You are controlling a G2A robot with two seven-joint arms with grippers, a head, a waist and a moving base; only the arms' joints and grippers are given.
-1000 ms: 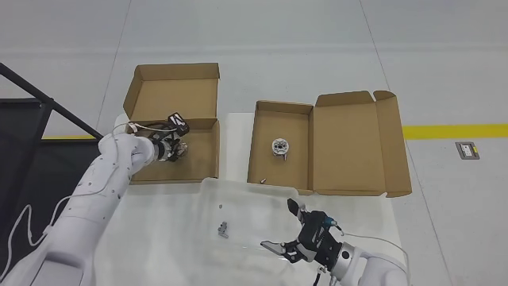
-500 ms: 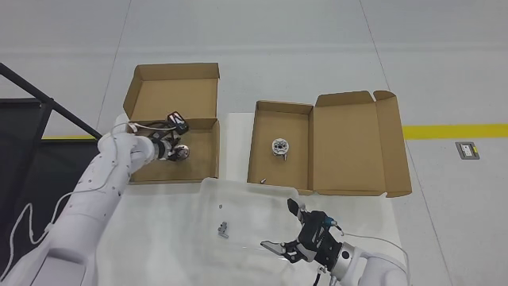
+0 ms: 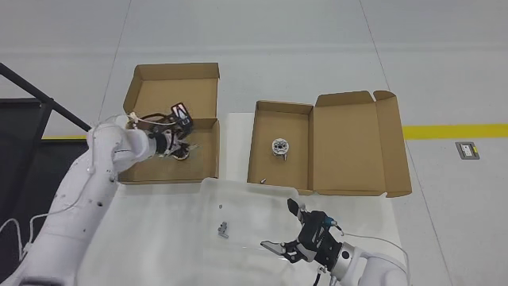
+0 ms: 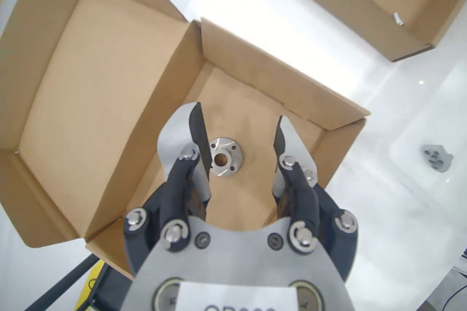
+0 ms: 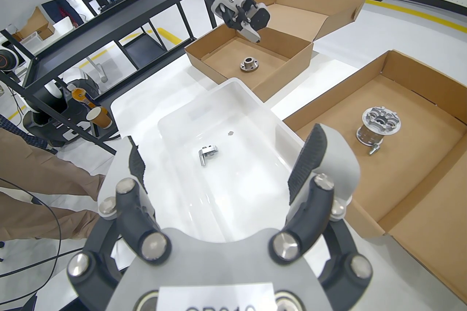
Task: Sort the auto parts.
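A round metal flange (image 4: 222,161) lies on the floor of the left cardboard box (image 3: 202,167). My left gripper (image 4: 237,112) hangs open just above it, nothing between its fingers; the right wrist view shows this gripper (image 5: 252,32) over the flange (image 5: 249,65). A small grey bracket (image 3: 224,229) lies in the clear white bin (image 3: 208,187). My right gripper (image 3: 287,228) is open and empty over the bin's near right corner, and the bracket (image 5: 208,154) lies beyond it. The right box (image 3: 262,115) holds a cylindrical hub (image 3: 279,145) and a small bolt (image 3: 260,180).
Both boxes have their lids folded open, the left one's flap (image 3: 175,87) to the far side, the right one's flap (image 3: 357,143) to the right. A black metal rack (image 5: 109,46) stands off the table's left side.
My left gripper has lifted and drawn back from the left box's floor, and the flange now lies free below it. The right arm has not moved.
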